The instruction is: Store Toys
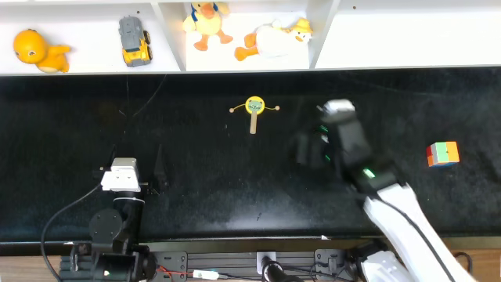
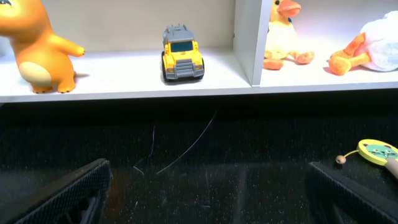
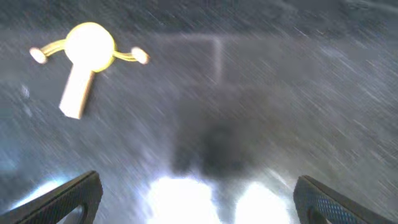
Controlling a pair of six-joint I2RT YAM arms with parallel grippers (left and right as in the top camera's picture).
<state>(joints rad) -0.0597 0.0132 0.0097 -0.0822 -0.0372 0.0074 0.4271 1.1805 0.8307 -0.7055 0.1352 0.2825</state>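
From above, you had the black tabletop (image 1: 196,180) running below a white shelf (image 1: 329,47). An orange figure (image 1: 35,48) and a yellow toy truck (image 1: 135,41) sat in the shelf's left compartment. A yellow duck plush (image 1: 207,23) and a white duck plush (image 1: 274,39) sat in the middle one. A small rattle drum (image 1: 254,110) with a wooden handle lay on the tabletop near the shelf edge. A coloured cube (image 1: 442,154) lay well apart from it at the right. Your left arm (image 1: 123,175) stood low at the left. Your right arm (image 1: 368,176) reached up the middle right, near the drum.

In the left wrist view, your left gripper (image 2: 211,199) was spread wide and held nothing. It faced the truck on the shelf, with the drum off to one side on the tabletop.

In the right wrist view, your right gripper (image 3: 199,193) was also wide open and empty above the tabletop, with the drum lying apart from both fingers.
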